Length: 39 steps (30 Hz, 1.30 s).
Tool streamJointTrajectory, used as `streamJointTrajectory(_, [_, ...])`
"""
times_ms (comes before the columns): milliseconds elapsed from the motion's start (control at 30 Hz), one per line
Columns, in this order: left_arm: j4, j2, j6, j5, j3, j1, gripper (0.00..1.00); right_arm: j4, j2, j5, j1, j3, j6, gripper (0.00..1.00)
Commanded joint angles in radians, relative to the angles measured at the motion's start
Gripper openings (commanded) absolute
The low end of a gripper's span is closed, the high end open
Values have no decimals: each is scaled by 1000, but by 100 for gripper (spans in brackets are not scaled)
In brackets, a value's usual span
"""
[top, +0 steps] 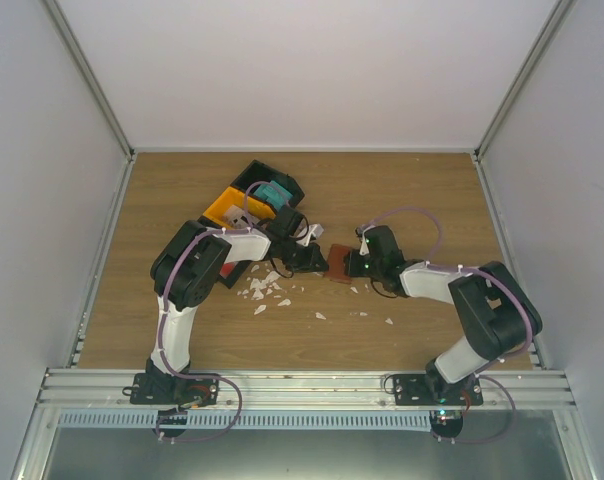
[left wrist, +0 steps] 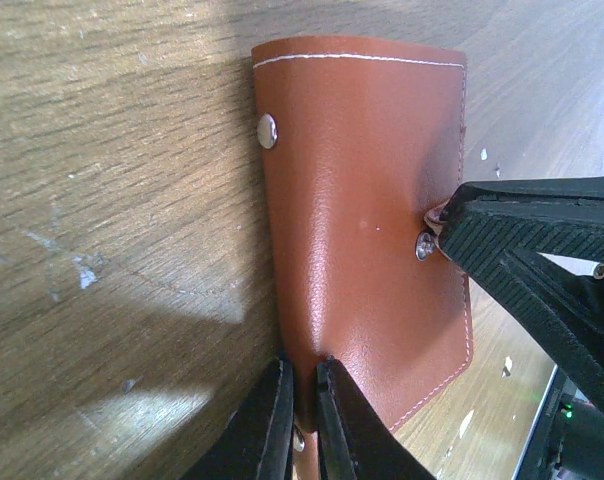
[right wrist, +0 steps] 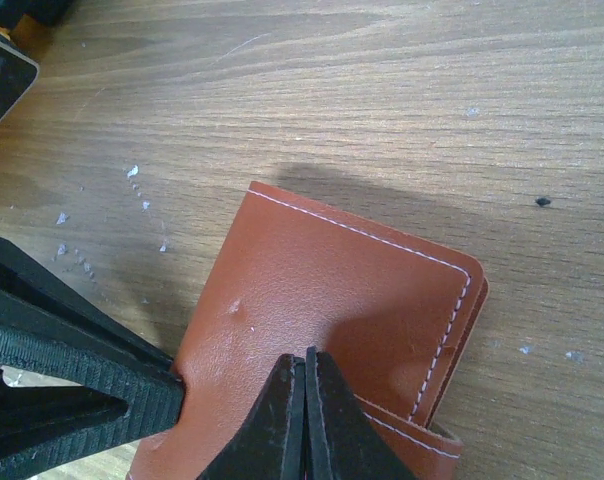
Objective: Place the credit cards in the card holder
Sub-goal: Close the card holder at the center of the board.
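The reddish-brown card holder (top: 338,268) lies folded shut on the wooden table between the two arms. My left gripper (top: 317,262) is shut on its left edge; in the left wrist view the jaws (left wrist: 302,385) pinch the leather of the card holder (left wrist: 362,200). My right gripper (top: 354,266) is shut on the card holder (right wrist: 332,290) near its right edge. The right fingers (left wrist: 522,225) touch it beside a metal snap. A teal object lies in the tray.
A black-and-orange compartment tray (top: 225,208) stands behind the left arm; its corner (right wrist: 2,80) shows in the right wrist view. Small white scraps (top: 265,290) are scattered on the table in front of the grippers. White walls enclose the table on three sides.
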Motion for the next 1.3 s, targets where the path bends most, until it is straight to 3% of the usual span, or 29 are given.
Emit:
streamJointTrajectory(0, [-103, 73, 0, -91, -29, -16, 10, -39, 31, -11, 18, 3, -12, 0])
streamJointTrajectory(167, [-117, 88, -15, -27, 1, -17, 10, -77, 58, -47, 21, 71, 6, 1])
streamJointTrajectory(533, [-99, 73, -27, -71, -29, -17, 11, -99, 7, -22, 22, 17, -13, 0])
streamJointTrajectory(900, [-101, 69, -36, -93, -29, -17, 11, -175, -32, 55, 21, 67, -46, 0])
streamJointTrajectory(1267, [-92, 58, -37, -98, -40, -17, 11, -100, -1, 34, 21, 31, -44, 1])
